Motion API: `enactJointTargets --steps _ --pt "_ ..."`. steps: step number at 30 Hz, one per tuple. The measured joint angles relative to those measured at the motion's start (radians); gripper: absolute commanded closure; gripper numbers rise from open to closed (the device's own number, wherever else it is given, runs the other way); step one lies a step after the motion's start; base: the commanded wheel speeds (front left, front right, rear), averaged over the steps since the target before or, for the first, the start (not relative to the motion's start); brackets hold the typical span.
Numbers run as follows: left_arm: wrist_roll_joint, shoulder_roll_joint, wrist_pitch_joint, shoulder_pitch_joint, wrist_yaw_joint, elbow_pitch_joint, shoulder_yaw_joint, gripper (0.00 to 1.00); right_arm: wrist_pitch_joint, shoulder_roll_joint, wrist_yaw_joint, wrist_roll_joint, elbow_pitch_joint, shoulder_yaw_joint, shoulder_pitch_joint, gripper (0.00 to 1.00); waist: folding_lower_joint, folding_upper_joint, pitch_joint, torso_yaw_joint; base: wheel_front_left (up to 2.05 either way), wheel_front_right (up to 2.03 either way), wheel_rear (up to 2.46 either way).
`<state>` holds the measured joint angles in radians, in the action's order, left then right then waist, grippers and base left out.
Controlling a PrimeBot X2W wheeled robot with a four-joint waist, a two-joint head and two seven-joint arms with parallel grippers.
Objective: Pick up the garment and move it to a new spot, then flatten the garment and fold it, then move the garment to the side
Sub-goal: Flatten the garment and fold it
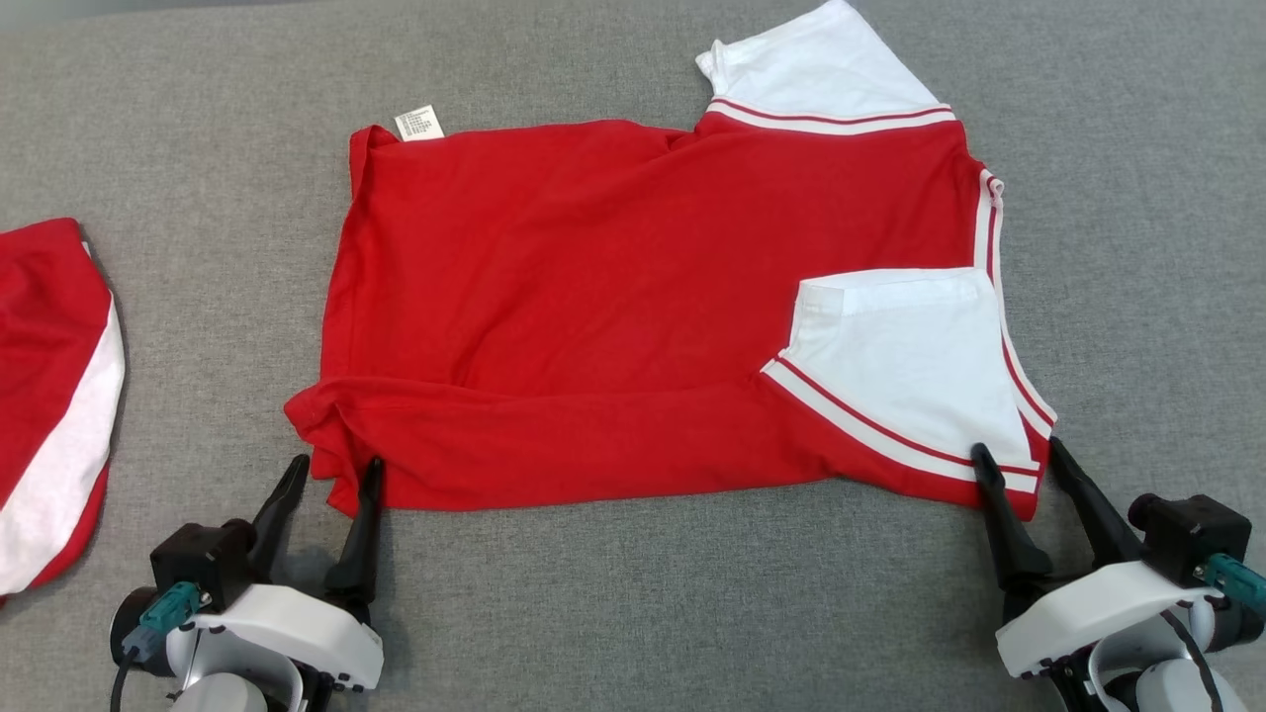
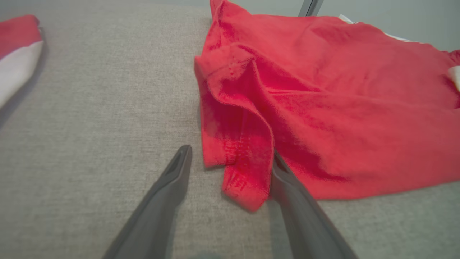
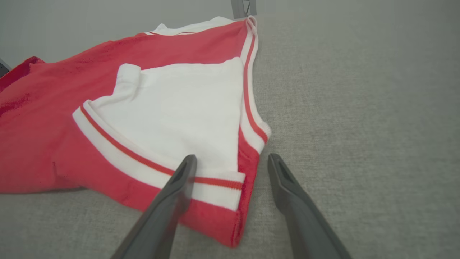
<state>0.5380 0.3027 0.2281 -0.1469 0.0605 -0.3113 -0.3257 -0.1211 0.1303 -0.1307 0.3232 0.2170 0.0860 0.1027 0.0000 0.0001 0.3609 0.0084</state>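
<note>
Two wide-open hands, left hand (image 1: 335, 462) and right hand (image 1: 1018, 447), straddle the near corners of the red-and-white knit garment (image 1: 593, 297) on the grey fabric surface (image 1: 633, 593); the bunched left hem (image 2: 237, 169) may slip, skewing the fold.

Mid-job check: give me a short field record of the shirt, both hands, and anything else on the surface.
garment: red short-sleeved shirt with white sleeves, spread on the grey fabric surface
near sleeve: folded in over the red body
far sleeve: lying out flat
left hand: open, bunched hem corner between its fingers
right hand: open, straddling the near shoulder corner
other: second red and white garment at the left edge
</note>
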Motion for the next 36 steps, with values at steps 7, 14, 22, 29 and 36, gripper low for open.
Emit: enactJointTargets --steps 7,14,22,29,36 --pt "0.039 -0.005 -0.012 -0.049 -0.052 -0.058 -0.001 0.98 0.019 0.015 0.0 0.066 0.046 0.03 0.046 0.5 0.0 0.0 0.021 -0.002 0.0 0.0 0.0" --pt "0.076 0.039 -0.084 -0.03 -0.088 0.009 -0.003 1.0 0.035 0.024 0.0 0.175 0.008 0.046 0.042 1.0 0.0 0.0 0.015 -0.005 0.0 0.0 0.0" --pt "0.103 0.158 -0.235 0.1 -0.054 0.287 0.015 1.0 0.103 0.04 0.0 0.263 -0.163 -0.008 -0.087 1.0 0.0 0.0 -0.004 0.003 0.0 0.0 0.0" --pt "0.135 0.198 -0.325 0.226 0.009 0.439 0.031 1.0 0.181 0.012 0.0 0.256 -0.286 -0.069 -0.238 1.0 0.0 0.0 -0.023 -0.001 0.0 0.0 0.0" --pt "0.151 0.185 -0.355 0.277 0.042 0.478 0.016 0.0 0.21 -0.009 0.0 0.195 -0.282 -0.097 -0.253 0.0 -0.0001 0.0 -0.037 -0.009 0.0 0.0 0.0"
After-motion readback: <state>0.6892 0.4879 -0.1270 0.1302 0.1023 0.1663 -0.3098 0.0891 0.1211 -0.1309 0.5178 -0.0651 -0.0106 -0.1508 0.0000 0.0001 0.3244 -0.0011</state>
